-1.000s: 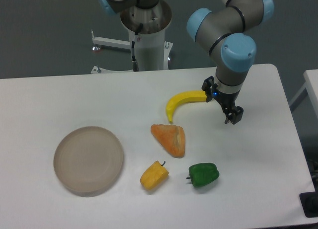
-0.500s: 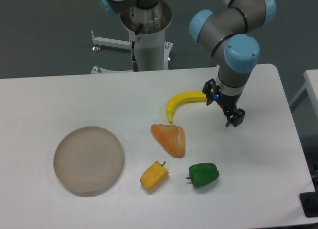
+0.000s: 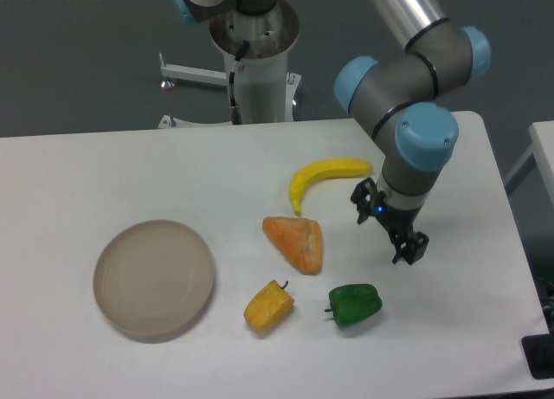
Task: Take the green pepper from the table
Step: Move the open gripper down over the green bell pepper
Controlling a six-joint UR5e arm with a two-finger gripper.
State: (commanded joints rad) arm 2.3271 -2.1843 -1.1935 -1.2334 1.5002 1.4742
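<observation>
The green pepper (image 3: 354, 304) lies on the white table (image 3: 104, 174) near the front, glossy and dark, its short stem pointing left. My gripper (image 3: 388, 224) hangs above the table up and to the right of the pepper, apart from it. Its two dark fingers stand spread, with nothing between them.
A yellow pepper (image 3: 268, 305) lies just left of the green one. An orange wedge-shaped food piece (image 3: 296, 241) sits behind them, and a banana (image 3: 322, 178) farther back. A round beige plate (image 3: 154, 279) rests at the front left. The robot's base (image 3: 255, 57) stands behind the table.
The gripper has moved toward the front of the table, away from the banana and closer to the green pepper. The banana's right end now shows fully. Nothing on the table has shifted.
</observation>
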